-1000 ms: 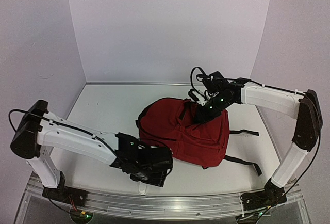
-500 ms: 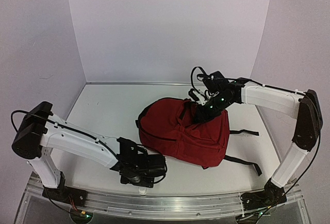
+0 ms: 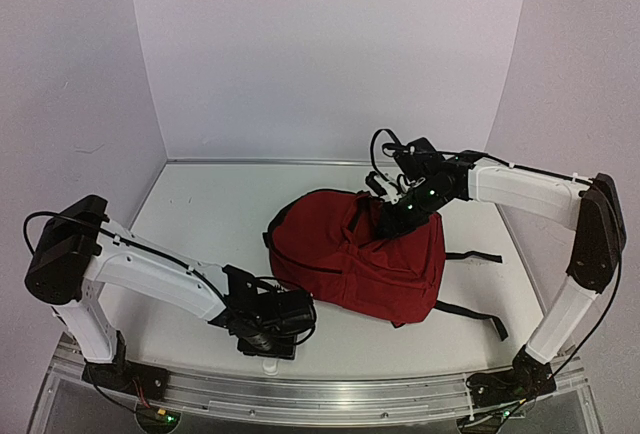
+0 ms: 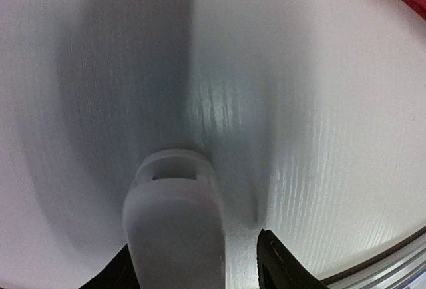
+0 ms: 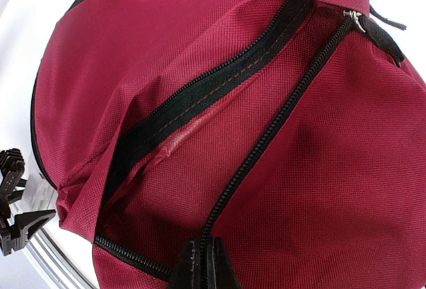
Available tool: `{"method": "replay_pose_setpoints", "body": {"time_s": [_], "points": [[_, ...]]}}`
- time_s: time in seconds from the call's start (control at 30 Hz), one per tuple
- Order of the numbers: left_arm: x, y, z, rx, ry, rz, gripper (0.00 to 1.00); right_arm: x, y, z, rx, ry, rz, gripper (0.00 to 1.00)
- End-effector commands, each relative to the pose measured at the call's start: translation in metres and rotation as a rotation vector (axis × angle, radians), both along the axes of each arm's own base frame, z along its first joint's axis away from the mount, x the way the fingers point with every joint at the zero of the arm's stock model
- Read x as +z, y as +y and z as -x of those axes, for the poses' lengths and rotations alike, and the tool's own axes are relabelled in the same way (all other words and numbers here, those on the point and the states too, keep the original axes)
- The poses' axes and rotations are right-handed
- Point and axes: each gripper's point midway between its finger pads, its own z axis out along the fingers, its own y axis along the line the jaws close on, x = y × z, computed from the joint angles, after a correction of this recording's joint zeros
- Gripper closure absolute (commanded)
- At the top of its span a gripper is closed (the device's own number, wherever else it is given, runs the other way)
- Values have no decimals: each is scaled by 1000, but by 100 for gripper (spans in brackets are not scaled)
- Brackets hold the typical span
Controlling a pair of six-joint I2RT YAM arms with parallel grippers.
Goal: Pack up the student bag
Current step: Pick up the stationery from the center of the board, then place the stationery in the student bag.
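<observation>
The student bag [image 3: 352,262], dark red with black zippers, lies on the table right of centre. My right gripper [image 3: 393,222] rests on its top, and the right wrist view shows this gripper [image 5: 203,264] shut on a black zipper line of the bag [image 5: 200,69]. My left gripper [image 3: 268,342] is low on the table near the front edge, over a small white rounded object [image 3: 270,363]. In the left wrist view this white object [image 4: 174,222] lies between the jaws of the left gripper [image 4: 194,267]. It sits against the left finger, and a gap remains at the right finger [image 4: 274,259].
Black straps [image 3: 478,256] trail off the bag's right side. A metal rail [image 3: 350,394] runs along the table's near edge, also seen as the rail [image 4: 399,266] close to my left gripper. Black strap buckles [image 5: 14,226] lie at the bag's edge. White walls enclose the table.
My left gripper has shifted left and down toward the near edge, settling over the white object, and its jaws have narrowed. The right arm and the bag have not moved.
</observation>
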Motion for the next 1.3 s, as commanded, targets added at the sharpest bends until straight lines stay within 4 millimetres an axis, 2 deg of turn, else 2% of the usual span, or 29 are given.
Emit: {"method": "replay_pose_setpoints", "body": {"time_s": [0.0, 0.07, 0.23, 0.3, 0.43, 0.57, 0.67, 0.83, 1.0, 1.13, 1.27], "points": [[-2, -7, -8, 20, 12, 41, 53, 6, -3, -6, -18, -13, 4, 100], [-3, -7, -11, 23, 8, 27, 59, 6, -3, -7, -17, -11, 2, 100], [-6, 1, -27, 37, -7, -30, 80, 11, 0, -10, -16, -19, -9, 100], [-1, 4, -36, 33, -34, -53, 87, 14, 1, -12, -18, -27, -15, 100], [23, -4, -51, -7, -98, -42, 96, 21, 3, -16, -24, -33, -33, 100], [67, -21, -66, -71, -172, 44, 100, 30, 5, -20, -29, -36, -63, 100], [110, -29, -83, -99, -230, 170, 100, 38, 6, -22, -32, -38, -91, 100], [180, -36, -135, -99, -341, 435, 100, 46, 4, -27, -55, -51, -123, 100], [239, -50, -185, -125, -479, 569, 100, 54, 5, -29, -81, -72, -163, 100], [266, -72, -217, -144, -561, 616, 100, 60, 3, -28, -87, -104, -182, 100], [274, -95, -239, -168, -557, 737, 100, 65, 0, -26, -94, -131, -203, 100]]}}
